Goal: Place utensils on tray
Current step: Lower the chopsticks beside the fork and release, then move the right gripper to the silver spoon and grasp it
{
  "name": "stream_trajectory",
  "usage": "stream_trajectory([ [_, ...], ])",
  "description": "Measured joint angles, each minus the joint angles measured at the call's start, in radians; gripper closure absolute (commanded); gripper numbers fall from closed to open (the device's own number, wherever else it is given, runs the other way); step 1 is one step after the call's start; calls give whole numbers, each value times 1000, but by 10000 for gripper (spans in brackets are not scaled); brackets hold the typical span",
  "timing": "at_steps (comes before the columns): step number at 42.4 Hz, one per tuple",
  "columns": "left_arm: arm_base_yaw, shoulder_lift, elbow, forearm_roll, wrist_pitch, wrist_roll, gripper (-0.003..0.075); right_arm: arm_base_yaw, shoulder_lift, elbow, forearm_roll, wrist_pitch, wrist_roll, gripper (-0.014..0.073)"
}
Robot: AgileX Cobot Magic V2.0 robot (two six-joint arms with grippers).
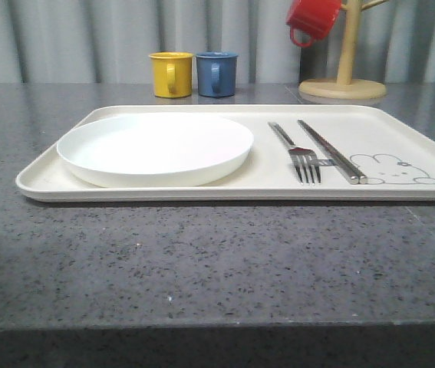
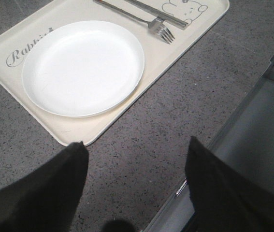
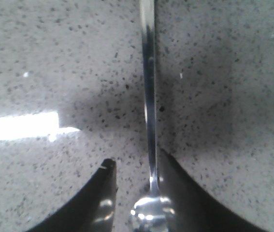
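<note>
The cream tray [image 1: 202,188] lies across the dark table. On it are the white plate [image 1: 156,147], the fork [image 1: 296,152] and the chopsticks [image 1: 331,151] beside the rabbit drawing. The left wrist view has the tray [image 2: 175,48], the plate [image 2: 82,67], the fork [image 2: 149,21] and the chopsticks [image 2: 168,18]. My left gripper [image 2: 137,143] hangs open over bare table just off the tray's corner. The steel spoon [image 3: 149,121] lies on the speckled table, its bowl between the fingers of my right gripper [image 3: 137,162]. The spoon lies against one finger, and a gap remains at the other.
A yellow mug [image 1: 171,74] and a blue mug [image 1: 216,73] stand behind the tray. A red mug [image 1: 313,18] hangs on a wooden mug tree [image 1: 344,77] at the back right. The table's edge and a lower grey surface [image 2: 252,145] lie beside my left gripper.
</note>
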Motion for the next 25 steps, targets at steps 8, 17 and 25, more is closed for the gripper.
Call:
stream_trajectory([
  [8,0,0,0,0,0,0,282,-4,52,0,0,-8,0,289],
  [17,0,0,0,0,0,0,282,-6,87,0,-8,-11,0,347],
  [25,0,0,0,0,-2,0,282,-8,87,0,-14,-18,0,582],
])
